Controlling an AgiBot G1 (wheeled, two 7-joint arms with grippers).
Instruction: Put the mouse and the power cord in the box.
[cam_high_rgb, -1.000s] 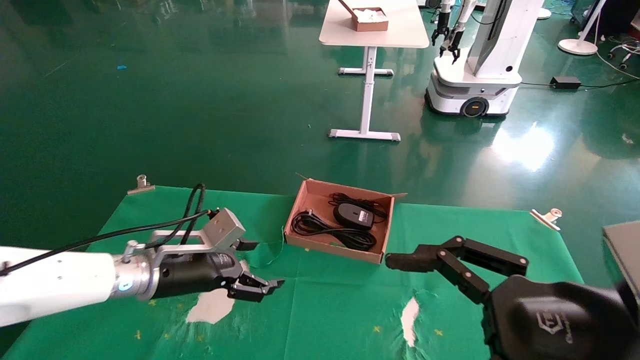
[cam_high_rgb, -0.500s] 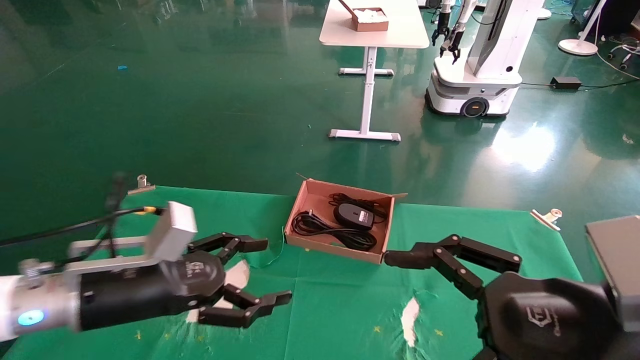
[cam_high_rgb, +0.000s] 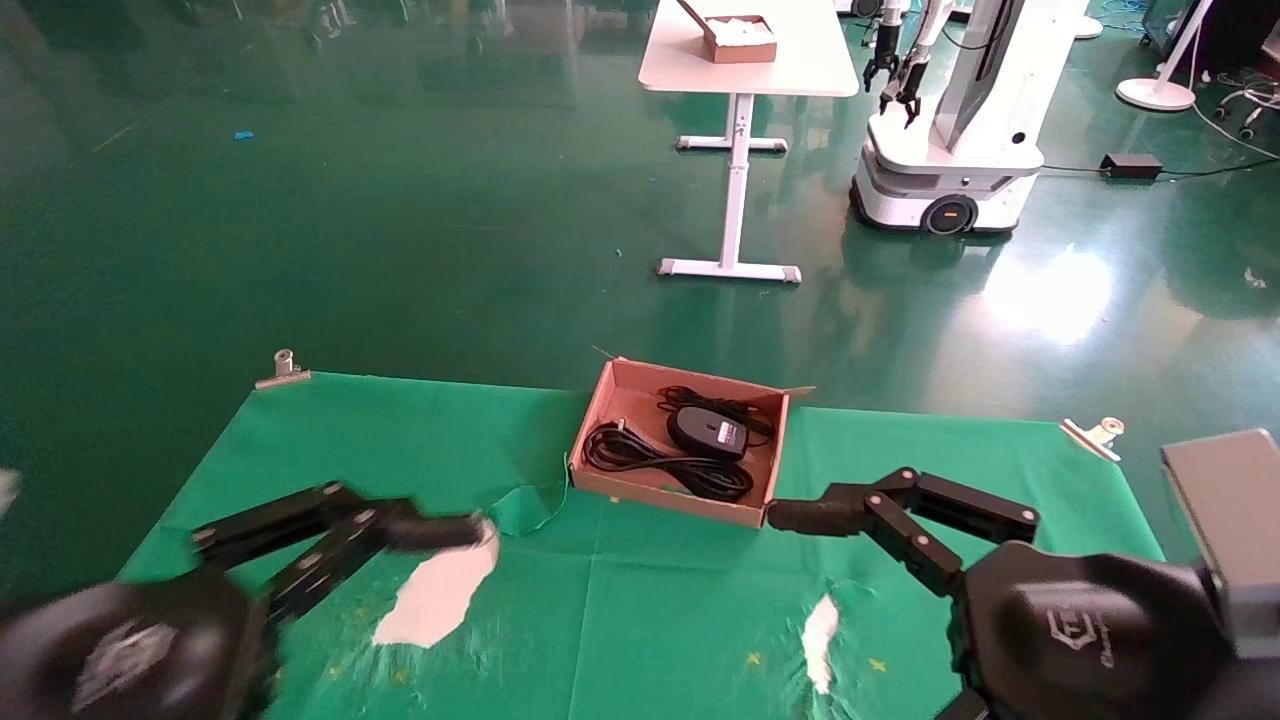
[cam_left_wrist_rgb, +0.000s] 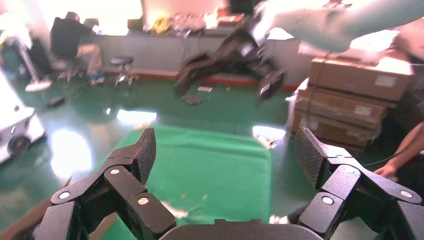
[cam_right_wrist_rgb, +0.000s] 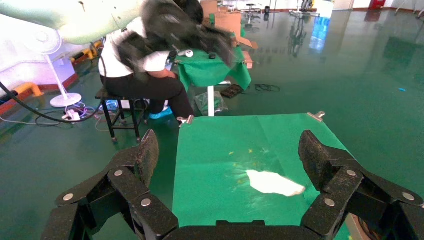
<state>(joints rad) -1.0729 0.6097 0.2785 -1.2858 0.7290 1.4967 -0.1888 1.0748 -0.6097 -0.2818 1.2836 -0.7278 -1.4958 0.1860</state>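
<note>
The brown cardboard box (cam_high_rgb: 655, 492) sits at the far middle of the green-covered table (cam_high_rgb: 690, 610). Inside it lie the black mouse (cam_high_rgb: 708, 430), label up, and the looped black power cord (cam_high_rgb: 660, 464) beside it. My left gripper (cam_high_rgb: 440, 530) hovers high over the near left of the table, left of the box, and is open and empty (cam_left_wrist_rgb: 225, 152). My right gripper (cam_high_rgb: 800, 517) points at the box's near right corner from the near right. It is also open and empty (cam_right_wrist_rgb: 229, 155).
White torn patches (cam_high_rgb: 440, 590) (cam_high_rgb: 820, 628) show through the cloth near me. Metal clips (cam_high_rgb: 283, 366) (cam_high_rgb: 1095, 433) hold its far corners. The grey slab (cam_high_rgb: 1225, 500) at the right edge is part of my right arm. Beyond the table stand a white table (cam_high_rgb: 790, 70) and another robot (cam_high_rgb: 950, 130).
My left arm has swung back toward me and up to the near left, turning at the wrist, its fingers still wide open. The right gripper barely shifted. The box's contents stayed put.
</note>
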